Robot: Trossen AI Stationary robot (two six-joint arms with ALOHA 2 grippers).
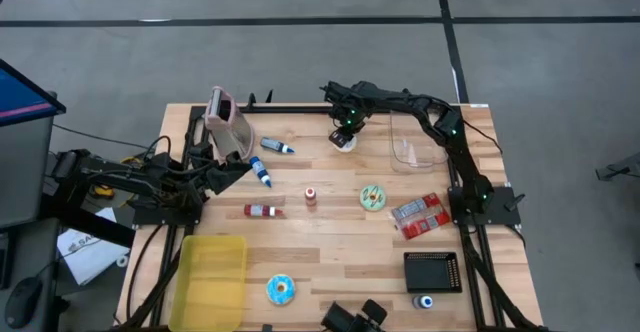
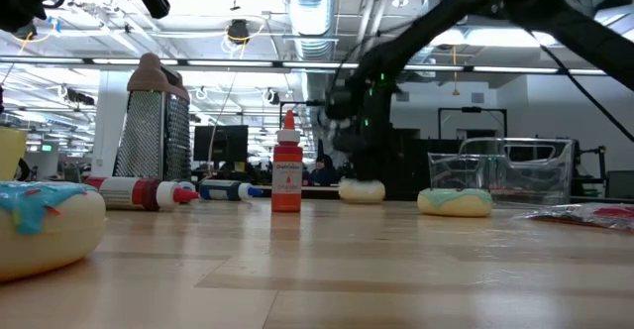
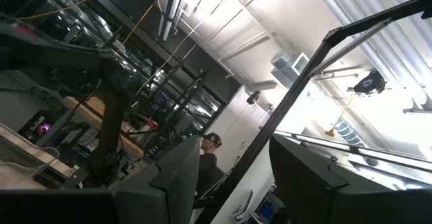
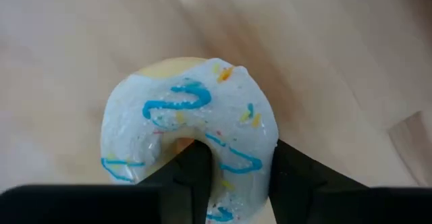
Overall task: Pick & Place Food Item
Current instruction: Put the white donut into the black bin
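Lighting even and bright from overhead ceiling strip lights (image 2: 327, 12). Pale wooden tabletop (image 1: 330, 242) evenly lit, shadows soft. Low view: near blue-iced doughnut (image 2: 45, 225) out of focus. Left wrist view: bright ceiling lights (upper right washed out).

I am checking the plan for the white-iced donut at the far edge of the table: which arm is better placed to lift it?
The right. The right gripper points down over the white-iced donut, its fingers astride one side of the ring. The left gripper is drawn back at the table's left edge.
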